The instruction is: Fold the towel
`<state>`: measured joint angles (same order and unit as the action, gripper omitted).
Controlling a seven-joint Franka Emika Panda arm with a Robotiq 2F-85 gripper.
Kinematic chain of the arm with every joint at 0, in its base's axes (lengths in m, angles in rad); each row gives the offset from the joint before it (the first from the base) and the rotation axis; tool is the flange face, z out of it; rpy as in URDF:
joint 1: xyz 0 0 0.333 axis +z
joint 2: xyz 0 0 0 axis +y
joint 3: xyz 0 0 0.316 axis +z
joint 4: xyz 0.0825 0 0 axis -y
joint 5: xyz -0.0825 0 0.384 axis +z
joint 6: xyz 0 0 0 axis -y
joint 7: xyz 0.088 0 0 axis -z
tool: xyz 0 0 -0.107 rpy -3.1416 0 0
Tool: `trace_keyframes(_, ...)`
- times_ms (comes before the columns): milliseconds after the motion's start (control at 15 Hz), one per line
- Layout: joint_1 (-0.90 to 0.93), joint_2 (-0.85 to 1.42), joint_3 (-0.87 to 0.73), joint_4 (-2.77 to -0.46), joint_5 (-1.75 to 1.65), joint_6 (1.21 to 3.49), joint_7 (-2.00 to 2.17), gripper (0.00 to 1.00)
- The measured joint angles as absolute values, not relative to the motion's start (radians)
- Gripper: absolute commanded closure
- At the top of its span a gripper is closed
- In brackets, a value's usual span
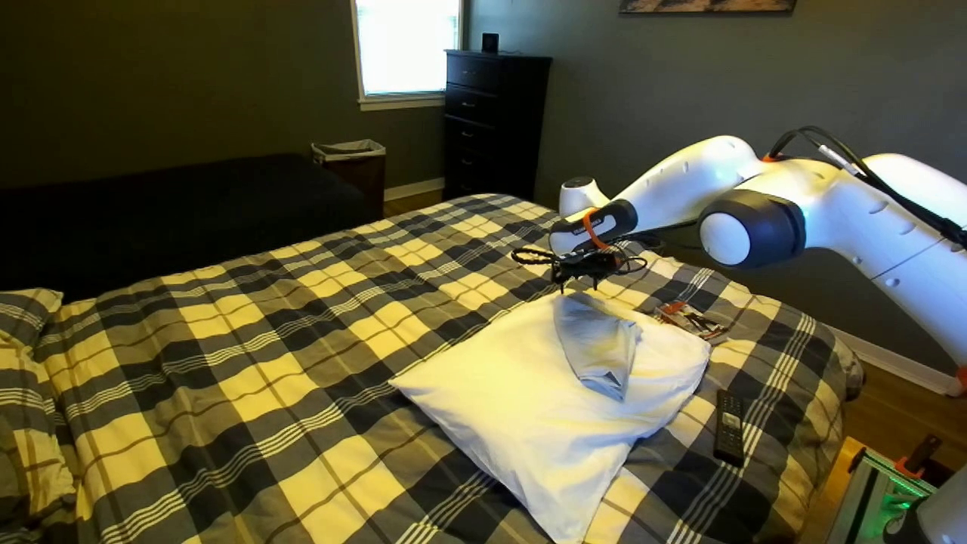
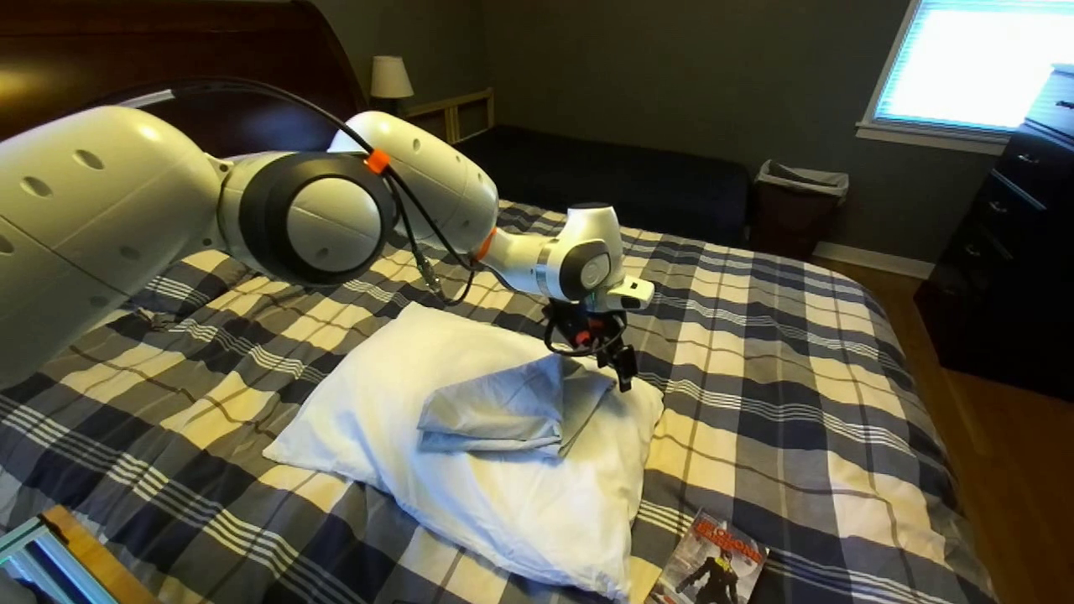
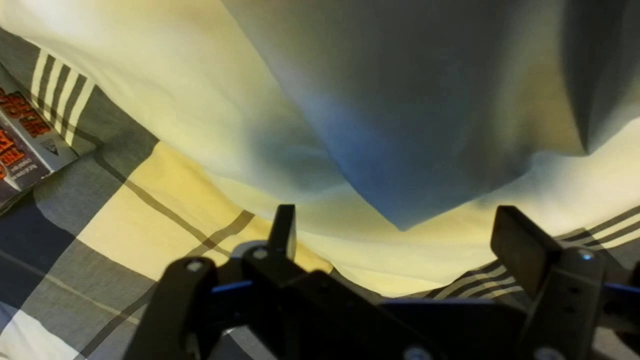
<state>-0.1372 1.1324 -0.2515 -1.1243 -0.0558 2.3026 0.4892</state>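
Pincer (image 3: 397, 222) spread apart; grey towel (image 3: 405, 115) on white pillow (image 1: 491, 385), corner pointing toward gap between jaws.

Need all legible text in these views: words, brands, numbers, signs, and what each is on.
"THE", probably: orange word on the illustrated cover, wrist view.
Rest of that cover's title and its small print: too blurred or cut off; the title is also blurred in an exterior view.
Lettering on the arm's wrist label: too small to read surely.
Remote control key markings: too small.
No readable numbers.
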Motion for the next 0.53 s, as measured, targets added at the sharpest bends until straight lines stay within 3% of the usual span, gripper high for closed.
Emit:
trace_keyframes(200, -0.150, 1.162, -0.239, -1.076, -0.043, 2.280, 0.488, 0.05)
trace_keyframes(333, -0.158, 1.180, -0.232, -1.046, -0.035, 2.268, 0.488, 0.30)
trace_keyframes(533, -0.164, 1.205, -0.226, -1.005, -0.025, 2.248, 0.487, 0.56)
